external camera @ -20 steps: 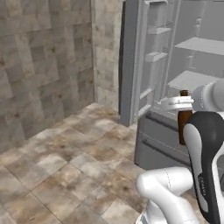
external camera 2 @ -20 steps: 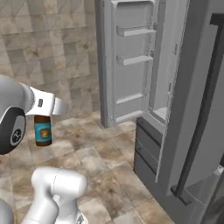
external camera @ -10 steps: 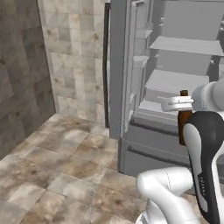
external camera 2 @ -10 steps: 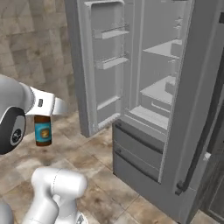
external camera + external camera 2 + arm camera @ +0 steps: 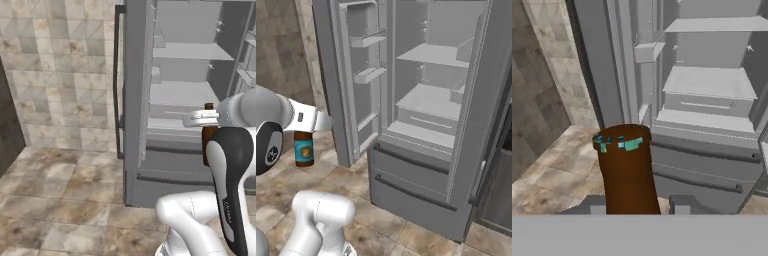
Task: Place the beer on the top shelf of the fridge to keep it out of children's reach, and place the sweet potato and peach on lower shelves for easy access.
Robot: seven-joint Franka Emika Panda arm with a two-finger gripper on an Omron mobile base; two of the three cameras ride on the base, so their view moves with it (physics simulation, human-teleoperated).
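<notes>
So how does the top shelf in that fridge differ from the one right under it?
The top shelf sits highest in the fridge and is a plain flat panel; the shelf below sits lower and has a grey drawer front beneath its front edge. In the right base view the top shelf looks shallower, the lower one deeper. Both are pale grey, wide and bare, while the beer hangs in the gripper outside.

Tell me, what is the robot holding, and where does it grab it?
The hand holds the beer up near its top, around the neck; the labelled body hangs below.
</notes>
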